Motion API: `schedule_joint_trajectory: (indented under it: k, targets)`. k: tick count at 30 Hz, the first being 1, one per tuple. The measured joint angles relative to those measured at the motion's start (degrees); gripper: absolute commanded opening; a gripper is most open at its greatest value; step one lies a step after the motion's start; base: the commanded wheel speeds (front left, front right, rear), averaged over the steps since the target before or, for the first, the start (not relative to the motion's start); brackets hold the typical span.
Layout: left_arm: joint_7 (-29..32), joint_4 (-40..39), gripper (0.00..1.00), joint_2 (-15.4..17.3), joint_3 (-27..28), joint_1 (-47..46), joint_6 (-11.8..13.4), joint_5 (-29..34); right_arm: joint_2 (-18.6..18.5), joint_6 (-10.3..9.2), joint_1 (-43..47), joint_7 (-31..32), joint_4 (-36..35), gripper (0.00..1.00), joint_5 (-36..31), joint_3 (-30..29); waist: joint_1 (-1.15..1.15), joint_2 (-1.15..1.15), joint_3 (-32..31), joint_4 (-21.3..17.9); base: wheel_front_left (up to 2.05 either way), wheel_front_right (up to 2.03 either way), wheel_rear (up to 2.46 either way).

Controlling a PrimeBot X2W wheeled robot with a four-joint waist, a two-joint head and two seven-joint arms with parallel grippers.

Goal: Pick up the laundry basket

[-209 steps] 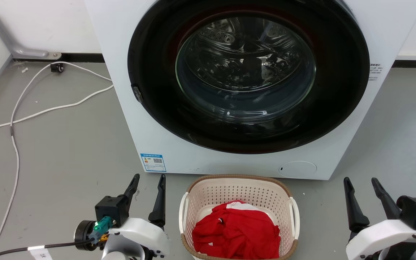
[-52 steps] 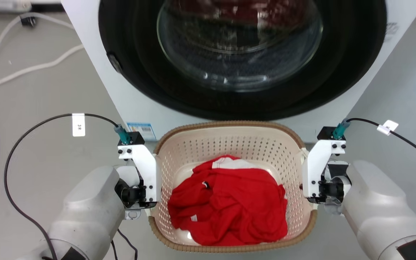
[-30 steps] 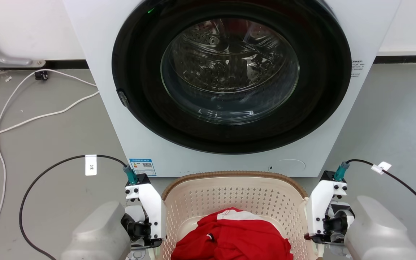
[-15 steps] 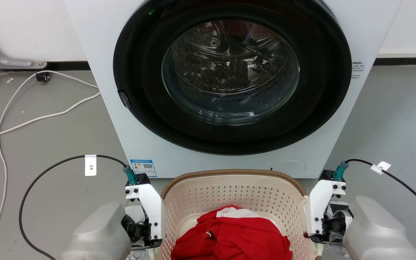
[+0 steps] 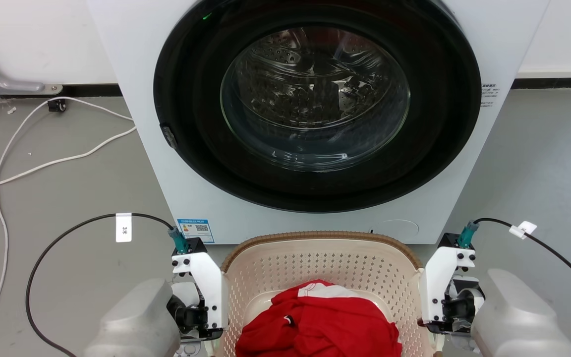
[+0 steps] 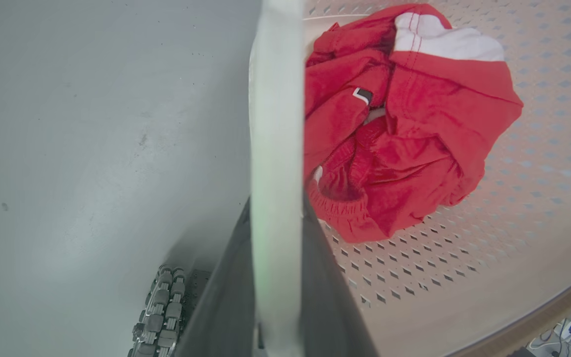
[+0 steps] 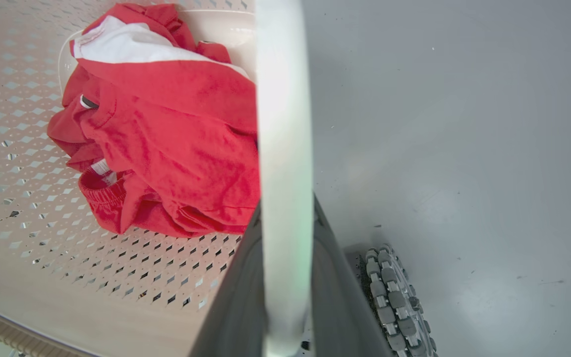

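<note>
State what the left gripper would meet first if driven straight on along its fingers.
The white handle of the laundry basket, clamped between the left gripper's fingers; past it likely the floor, depth unclear.

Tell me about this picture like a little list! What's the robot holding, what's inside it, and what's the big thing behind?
holding: laundry basket, by its two white side handles
left gripper: shut on the left handle
right gripper: shut on the right handle
inside the basket: crumpled red garment with a white part
behind the basket: white washing machine, round door shut
floor: grey, with a white cable on the left
</note>
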Motion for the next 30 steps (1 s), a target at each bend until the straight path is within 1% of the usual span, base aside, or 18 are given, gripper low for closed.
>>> schedule_joint_trajectory:
  k: [30]
  targets:
    - [-1.2, 0.2, 0.00, 0.0, -1.0, 0.3, 0.0, -1.4, 0.3, 0.00, 0.2, 0.0, 0.0, 0.00, -2.5, -2.4, 0.00, 0.00, -0.1, -0.2, 0.00, 0.00, 0.00]
